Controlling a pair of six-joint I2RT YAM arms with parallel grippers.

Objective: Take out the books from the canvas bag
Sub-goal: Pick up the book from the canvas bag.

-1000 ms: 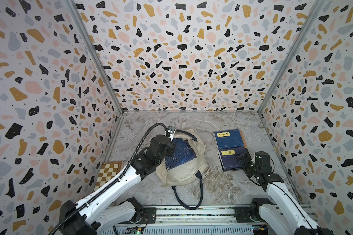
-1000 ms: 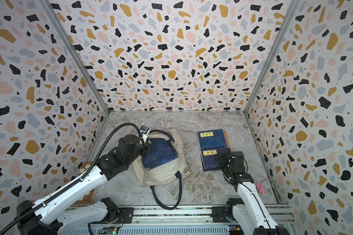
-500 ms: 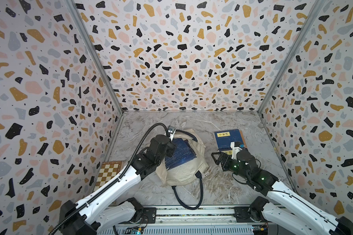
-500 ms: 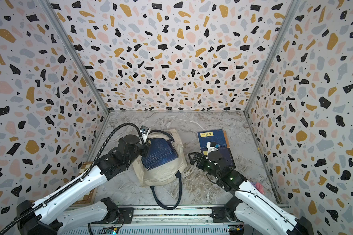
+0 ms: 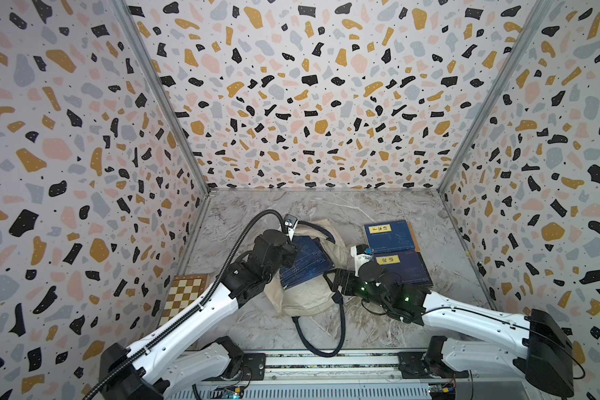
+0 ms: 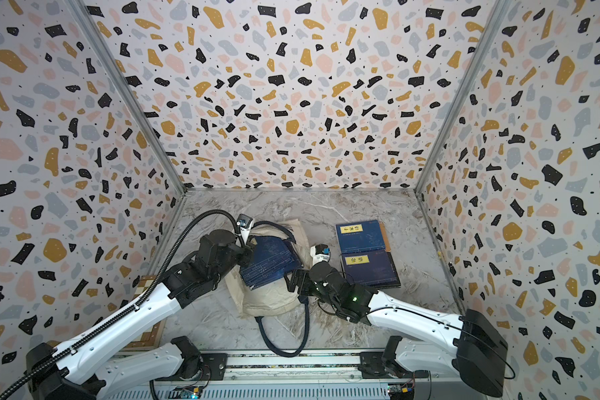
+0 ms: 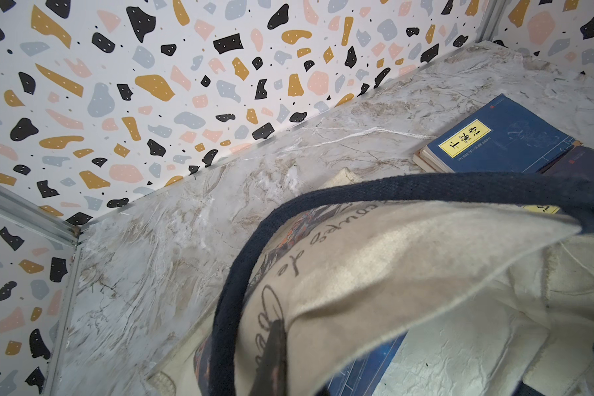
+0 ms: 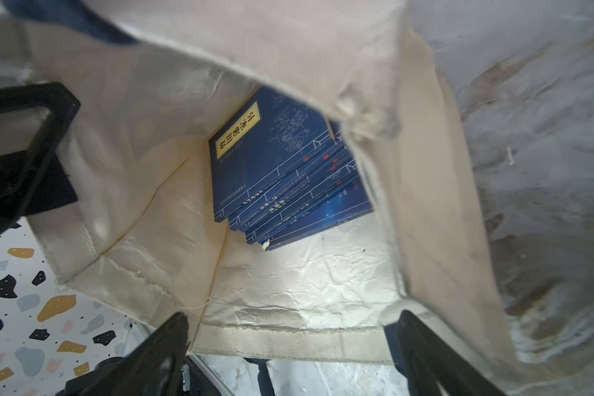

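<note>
Far left: the brown-and-cream wooden chessboard box [image 5: 185, 294] lies flat by the left wall, partly under my left arm and apart from everything else.

Left gripper [image 5: 292, 252]: jaws together, pinched on the rim of the cream boxy canvas bag with navy handles [image 5: 303, 296]. In the right wrist view I see one of its black fingers [image 8: 62, 99] over the cloth edge. The mouth is open on that side.

The canvas bag sits slumped mid-table on the grey marble-look tabletop [image 5: 291, 207]. One navy handle [image 5: 326, 348] loops out over the table toward the front rail.

Inside the bag there is a stack of thin navy-blue paperbacks [image 8: 282, 171]. It is fanned out and leaning, and the top one has a yellow title label. Both top views show it through the open mouth [image 6: 269, 259].

Right gripper [image 5: 331, 282]: at the bag's right rim, pointing into the mouth. Jaws are wide apart and hold nothing. In its wrist view the fingers [image 8: 165, 346] sit either side of the near lip. I can't tell whether they touch the cloth.

Right of that: two navy-blue paperbacks with yellow labels are out on the table, one toward the back wall [image 5: 388, 235] and one nearer [image 5: 404, 268]. Their edges touch, and both lie flat and clear of the bag.
</note>
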